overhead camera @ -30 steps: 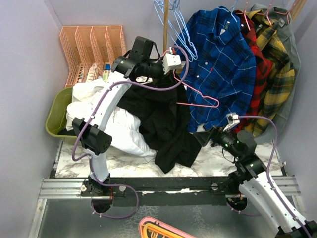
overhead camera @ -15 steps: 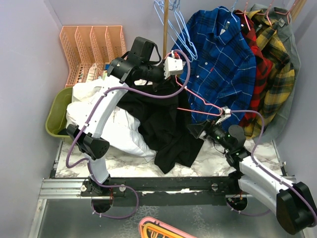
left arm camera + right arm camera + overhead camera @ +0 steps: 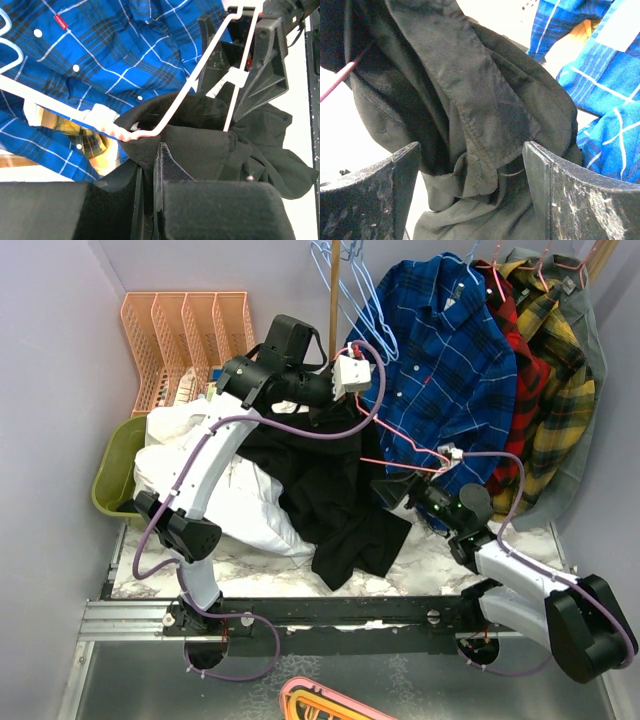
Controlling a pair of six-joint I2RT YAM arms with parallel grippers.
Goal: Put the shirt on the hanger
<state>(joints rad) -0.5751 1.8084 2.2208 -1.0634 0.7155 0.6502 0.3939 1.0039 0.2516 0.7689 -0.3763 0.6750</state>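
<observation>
- Straddling a fold of the large plain black soft fabric shirt (image 3: 480,115), the right gripper (image 3: 470,147) sits just right of centre in the overhead view. Its jaws are released and spread wide, one finger on each side of the cloth, which hangs loose between them.
- Most of the shirt lies heaped at mid-frame on the white marble table (image 3: 430,552), draped partly over a bulky white garment (image 3: 230,500) to its left.
- Higher in the frame, the left gripper (image 3: 150,160) is clenched on the shirt's upper edge, holding it raised.
- The thin pink wire hanger (image 3: 186,95) crosses just above that pinch. Its bent corner rests against the rim of the shirt's opening, and its long sides slant off toward the right gripper.
- Farthest back, a blue plaid shirt (image 3: 440,360) hangs at upper right.
</observation>
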